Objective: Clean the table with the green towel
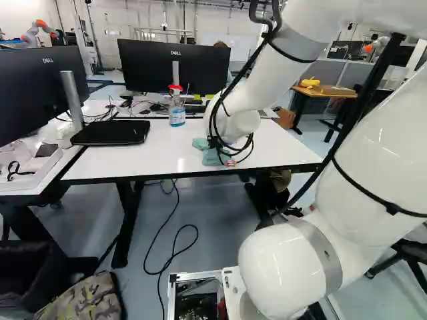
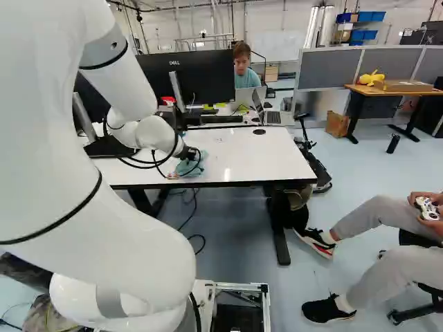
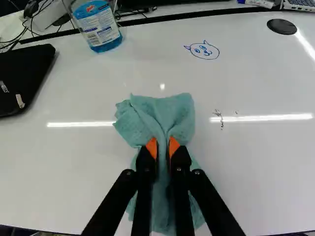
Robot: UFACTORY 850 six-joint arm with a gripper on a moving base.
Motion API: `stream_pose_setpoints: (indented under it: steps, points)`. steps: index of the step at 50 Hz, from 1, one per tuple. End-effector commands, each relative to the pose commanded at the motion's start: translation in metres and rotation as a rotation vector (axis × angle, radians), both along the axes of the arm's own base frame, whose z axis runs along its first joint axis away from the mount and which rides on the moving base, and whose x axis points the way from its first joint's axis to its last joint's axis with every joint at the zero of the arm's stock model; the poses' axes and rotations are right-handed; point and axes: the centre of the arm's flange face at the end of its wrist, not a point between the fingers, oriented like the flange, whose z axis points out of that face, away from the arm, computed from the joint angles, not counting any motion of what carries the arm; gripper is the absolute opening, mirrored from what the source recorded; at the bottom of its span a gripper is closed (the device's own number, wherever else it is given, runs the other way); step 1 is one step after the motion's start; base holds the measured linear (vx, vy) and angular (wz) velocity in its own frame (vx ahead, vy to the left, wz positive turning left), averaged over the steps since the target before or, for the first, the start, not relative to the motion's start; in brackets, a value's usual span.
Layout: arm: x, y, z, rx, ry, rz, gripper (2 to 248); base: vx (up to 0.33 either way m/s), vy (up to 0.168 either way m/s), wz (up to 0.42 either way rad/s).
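The gripper (image 2: 188, 153) is low over the white table (image 2: 256, 159), at the towel, in the right base view. In the wrist view the gripper (image 3: 163, 147) is shut on the green towel (image 3: 179, 115), whose bunched cloth passes between both orange pads. Part of the towel spreads ahead of the fingertips, and more shows beneath and beside the fingers. The left base view shows the towel (image 1: 212, 157) near the table's front edge, partly behind cables. On the tabletop, a blue drawn face (image 3: 204, 50) lies ahead of the gripper, with a small dark scribble (image 3: 219, 118) beside the towel.
A bottle of blue liquid (image 1: 177, 112) stands toward the table's rear, near a flat black object (image 1: 112, 132). Monitors (image 1: 175, 65) stand beyond. A round black cap (image 3: 282, 26) sits in the tabletop. Another robot (image 1: 39, 32) is far back.
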Motion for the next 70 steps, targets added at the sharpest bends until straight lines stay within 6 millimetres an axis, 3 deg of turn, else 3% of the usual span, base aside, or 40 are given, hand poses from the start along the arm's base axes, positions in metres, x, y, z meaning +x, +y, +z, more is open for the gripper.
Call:
stream_pose_setpoints:
  steps: [11,60,70]
  points:
    - [0.001,-0.01,0.009,0.003,-0.022,-0.025,48,0.0,0.0,0.0]
    - [0.05,-0.081,0.01,0.001,-0.022,-0.204,48,0.0,0.0,0.0]
    - [0.057,-0.084,0.003,0.0,-0.006,-0.209,48,0.0,0.0,0.0]
